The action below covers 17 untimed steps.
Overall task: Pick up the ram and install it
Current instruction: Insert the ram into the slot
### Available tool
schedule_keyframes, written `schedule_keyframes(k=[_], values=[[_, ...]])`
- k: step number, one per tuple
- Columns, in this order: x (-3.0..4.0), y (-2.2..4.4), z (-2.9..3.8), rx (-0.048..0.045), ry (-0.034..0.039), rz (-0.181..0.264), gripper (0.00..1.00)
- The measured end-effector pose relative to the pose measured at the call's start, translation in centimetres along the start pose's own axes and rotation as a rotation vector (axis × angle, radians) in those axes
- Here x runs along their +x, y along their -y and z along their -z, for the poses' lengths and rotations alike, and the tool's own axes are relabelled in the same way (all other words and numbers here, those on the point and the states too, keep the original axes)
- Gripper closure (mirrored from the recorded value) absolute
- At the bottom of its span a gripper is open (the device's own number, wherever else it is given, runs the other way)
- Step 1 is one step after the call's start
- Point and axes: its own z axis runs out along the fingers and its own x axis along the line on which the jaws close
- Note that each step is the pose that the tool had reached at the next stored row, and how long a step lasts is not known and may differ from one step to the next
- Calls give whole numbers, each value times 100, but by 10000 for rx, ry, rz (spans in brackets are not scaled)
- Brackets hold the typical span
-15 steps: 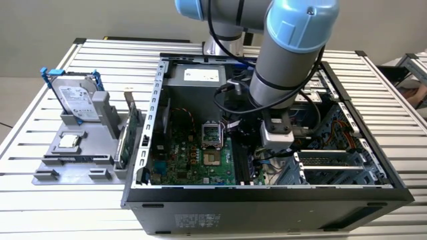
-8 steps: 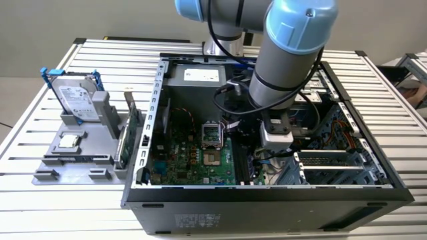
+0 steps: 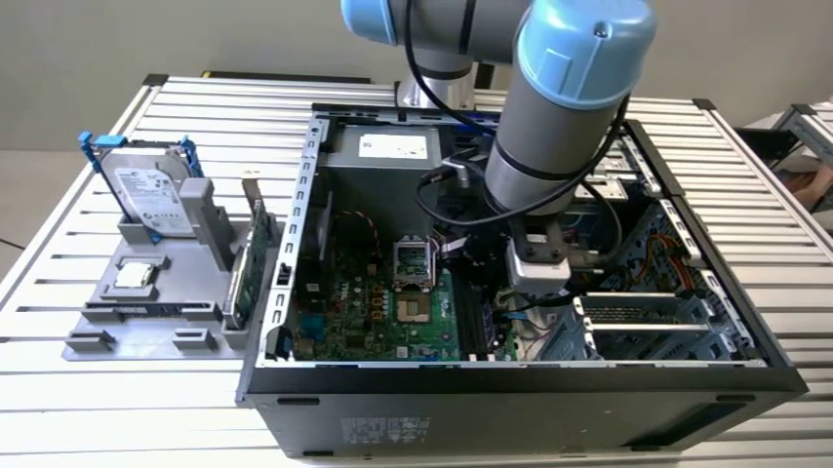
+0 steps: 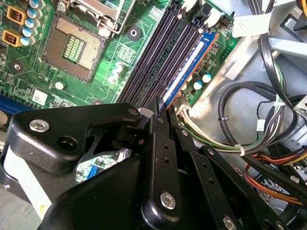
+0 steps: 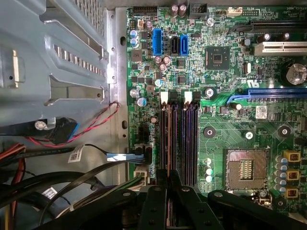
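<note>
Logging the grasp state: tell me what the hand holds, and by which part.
The hand is shut on the memory stick, pinching its upper edge near the middle.

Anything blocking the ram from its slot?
Nothing visible. In the second wrist view the gripper holds the ram lined up along the outermost of the black slots. The cable bundle lies beside that slot, off the board's edge, not across it.
</note>
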Motion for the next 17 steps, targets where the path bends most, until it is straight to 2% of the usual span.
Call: schedule_keyframes(k=[17], values=[[-1, 35, -26, 3, 0, 0, 100]])
